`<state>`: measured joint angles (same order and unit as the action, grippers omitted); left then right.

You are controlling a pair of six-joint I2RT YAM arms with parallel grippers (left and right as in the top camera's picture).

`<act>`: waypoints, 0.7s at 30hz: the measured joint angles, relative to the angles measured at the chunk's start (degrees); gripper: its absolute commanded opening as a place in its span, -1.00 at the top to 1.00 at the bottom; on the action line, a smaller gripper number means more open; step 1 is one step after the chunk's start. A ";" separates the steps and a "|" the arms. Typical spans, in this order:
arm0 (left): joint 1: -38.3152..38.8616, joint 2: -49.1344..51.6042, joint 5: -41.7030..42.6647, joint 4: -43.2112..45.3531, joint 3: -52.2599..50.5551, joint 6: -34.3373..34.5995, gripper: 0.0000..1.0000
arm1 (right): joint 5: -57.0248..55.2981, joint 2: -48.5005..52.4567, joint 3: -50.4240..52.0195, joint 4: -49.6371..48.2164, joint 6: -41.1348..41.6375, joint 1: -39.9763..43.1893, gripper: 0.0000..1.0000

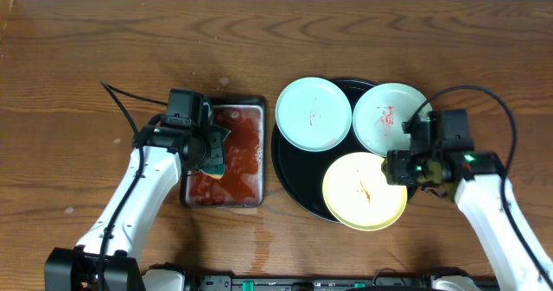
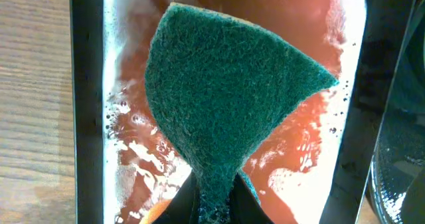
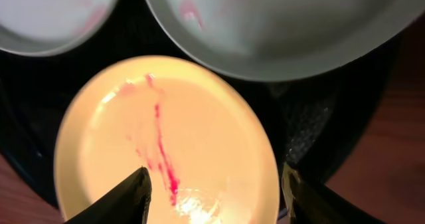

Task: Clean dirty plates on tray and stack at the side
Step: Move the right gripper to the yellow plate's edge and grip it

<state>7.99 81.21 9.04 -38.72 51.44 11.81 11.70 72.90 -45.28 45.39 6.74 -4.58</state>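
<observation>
Overhead faces straight down on the whole table (image 1: 86, 49). The wrist views look down from close: left on the sponge (image 2: 226, 91), right on the yellow plate (image 3: 166, 151).

Your left arm (image 1: 143, 183) stretches forward with the left gripper (image 1: 210, 149) pinched on a sponge (image 2: 226, 98), while your right arm (image 1: 488, 206) angles inward, the right gripper (image 3: 216, 197) spread wide.

No lettering, label, brand mark or number is legible anywhere in these views: none on the three plates (image 1: 314, 114), the black tray (image 1: 294, 175) or the green sponge (image 2: 226, 84).
</observation>
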 measured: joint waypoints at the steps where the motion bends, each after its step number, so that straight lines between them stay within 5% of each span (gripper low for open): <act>1: 0.00 0.00 -0.02 0.02 0.00 0.09 0.85 | 0.09 1.42 0.00 -0.20 0.00 0.00 -0.22; 10: 0.00 0.02 -0.02 -0.02 0.00 0.42 0.85 | -0.42 11.89 0.00 -3.08 -0.02 0.00 -0.03; 21: 0.00 0.02 -0.02 -0.55 0.00 0.42 0.85 | -1.22 15.76 0.00 -3.30 -0.17 0.02 0.57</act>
<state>7.99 81.23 9.02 -39.27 51.44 12.23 10.48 88.66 -45.28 42.09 6.57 -4.56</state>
